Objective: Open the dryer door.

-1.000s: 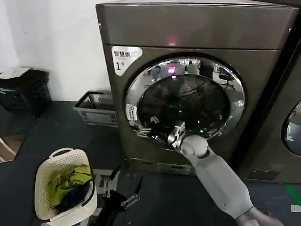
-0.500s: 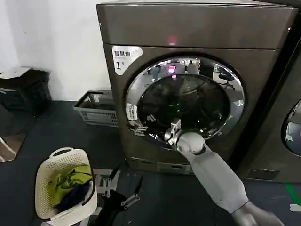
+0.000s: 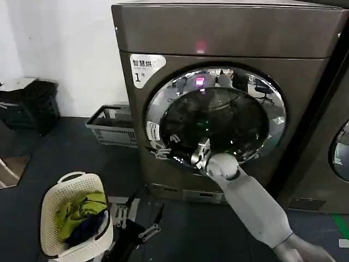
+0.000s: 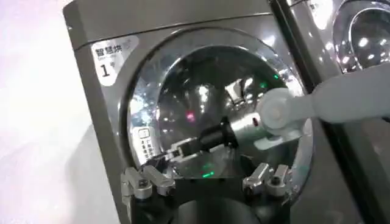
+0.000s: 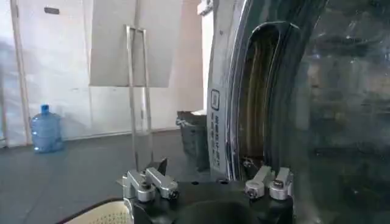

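The dryer [image 3: 218,33] is a dark brown-grey box with a white "1" sticker [image 3: 144,68]. Its dryer door [image 3: 163,98], a wide chrome rim round dark glass, fills the front. My right arm reaches across the glass to the door's lower left edge, where the right gripper [image 3: 157,149] stands open beside the small rim label. In the right wrist view the chrome rim [image 5: 224,91] runs edge-on between the spread fingers [image 5: 146,182]. From the left wrist view, that same gripper [image 4: 166,156] sits against the rim. My left gripper [image 3: 137,220] hangs low before the dryer, open and empty.
A cream laundry basket [image 3: 68,183] with green clothes stands on the floor at the left. A grey crate [image 3: 112,126] sits by the dryer's left side, with a black box [image 3: 27,106] farther left. A neighbouring machine [image 3: 338,153] adjoins on the right.
My right arm has shifted a little to the left along the door's lower edge, bringing its gripper closer to the left rim. The left arm has barely moved.
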You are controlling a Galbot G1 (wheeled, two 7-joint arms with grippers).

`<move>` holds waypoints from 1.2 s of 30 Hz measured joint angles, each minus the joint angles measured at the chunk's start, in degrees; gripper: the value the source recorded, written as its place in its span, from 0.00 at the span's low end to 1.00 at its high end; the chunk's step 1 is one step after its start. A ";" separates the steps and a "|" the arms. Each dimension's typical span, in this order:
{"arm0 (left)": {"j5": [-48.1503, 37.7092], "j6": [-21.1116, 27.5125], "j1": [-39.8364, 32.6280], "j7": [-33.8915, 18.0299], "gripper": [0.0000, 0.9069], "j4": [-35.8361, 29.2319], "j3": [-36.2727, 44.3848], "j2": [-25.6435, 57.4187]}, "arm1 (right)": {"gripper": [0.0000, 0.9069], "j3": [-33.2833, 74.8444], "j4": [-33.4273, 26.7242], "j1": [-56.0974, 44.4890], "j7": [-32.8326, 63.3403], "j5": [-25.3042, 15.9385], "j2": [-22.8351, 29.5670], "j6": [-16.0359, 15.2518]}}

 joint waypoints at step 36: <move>-8.96 3.51 -3.76 2.18 1.00 0.68 -10.59 4.48 | 1.00 7.80 28.68 -17.68 -13.14 8.62 -16.01 -5.37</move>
